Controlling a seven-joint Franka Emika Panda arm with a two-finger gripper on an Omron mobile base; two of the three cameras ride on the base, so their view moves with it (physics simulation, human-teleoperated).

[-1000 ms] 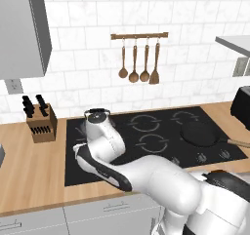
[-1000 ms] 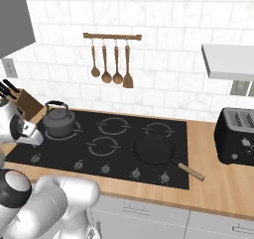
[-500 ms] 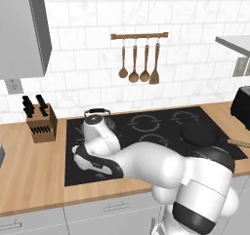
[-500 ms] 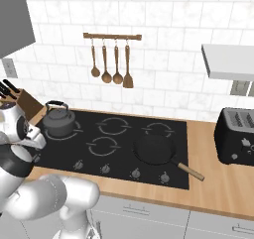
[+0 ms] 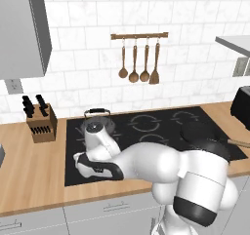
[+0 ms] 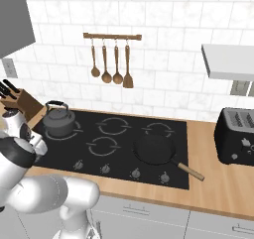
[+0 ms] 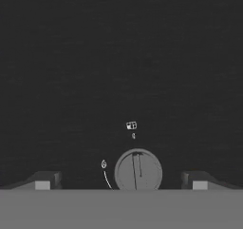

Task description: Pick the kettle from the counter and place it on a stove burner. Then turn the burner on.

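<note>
Both base views look down from the front at the black cooktop [image 5: 161,131], which the hand view faces close up.

Frying pan [image 6: 155,149] on cooktop (toaster [image 6: 238,135] right), knife block [image 5: 42,124] left.

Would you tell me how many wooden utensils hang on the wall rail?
4, side by side under the rail: utensils and from the left, then a spatula at the right end. None seems hidden.
</note>
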